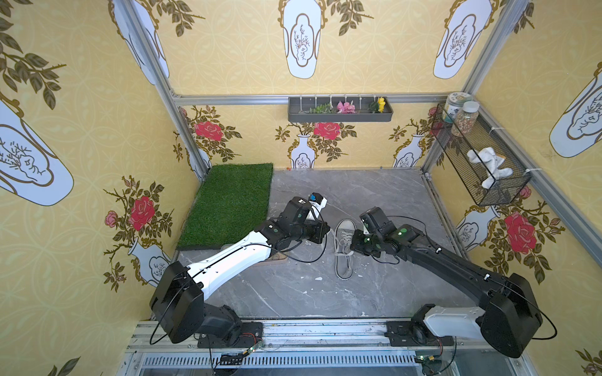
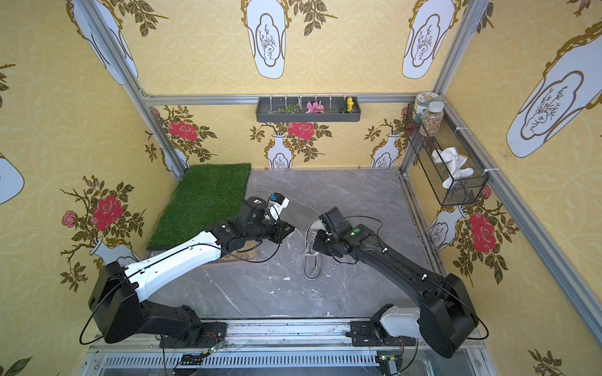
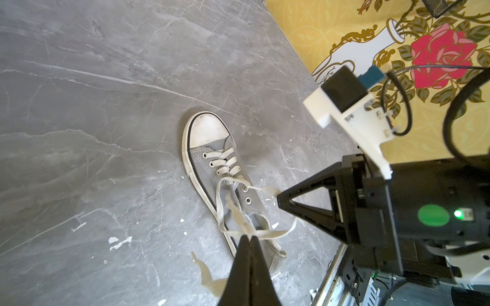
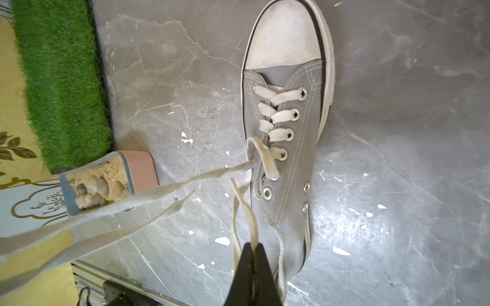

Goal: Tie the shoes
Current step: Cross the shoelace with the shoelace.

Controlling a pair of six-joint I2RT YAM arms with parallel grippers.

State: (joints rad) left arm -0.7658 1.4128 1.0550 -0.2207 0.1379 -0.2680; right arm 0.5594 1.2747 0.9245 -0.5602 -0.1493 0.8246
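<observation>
Nearest the camera head, a metal rail (image 1: 325,332) along the front edge of the bench (image 1: 293,296) carries the bases of both arms. The left arm (image 1: 228,260) and the right arm (image 1: 456,270) reach inward from it toward the middle of the grey marbled surface. There lies the sneaker (image 1: 344,252), a grey canvas low-top standing on its sole, with its heel toward the rail and its white toe cap (image 4: 286,37) toward the far wall. In both top views it sits flat on the bench between the two wrists. Its laces (image 4: 281,116) cross through the eyelets nearer the toe and come loose at the upper ones. The left pincer (image 3: 249,237) is closed, its tips pressed together on a pale strand of lace, seen against the heel end of the shoe. The right pincer (image 4: 253,245) is also closed, nipping a narrow loop of lace beside the shoe's open collar. Another strand stretches from an upper eyelet out past the edge of the right wrist view. On the left arm's side of the sneaker, partly under that arm, sits a tan tray of pebbles (image 4: 140,169). It is just beside the near edge of a green grass mat (image 1: 231,201) that fills the bench's far left corner. On the far wall hangs a dark shelf (image 1: 340,117) with artificial flowers. On the right wall a black wire basket (image 1: 501,195) holds two jars (image 1: 464,118) and a white cloth (image 1: 488,166).
</observation>
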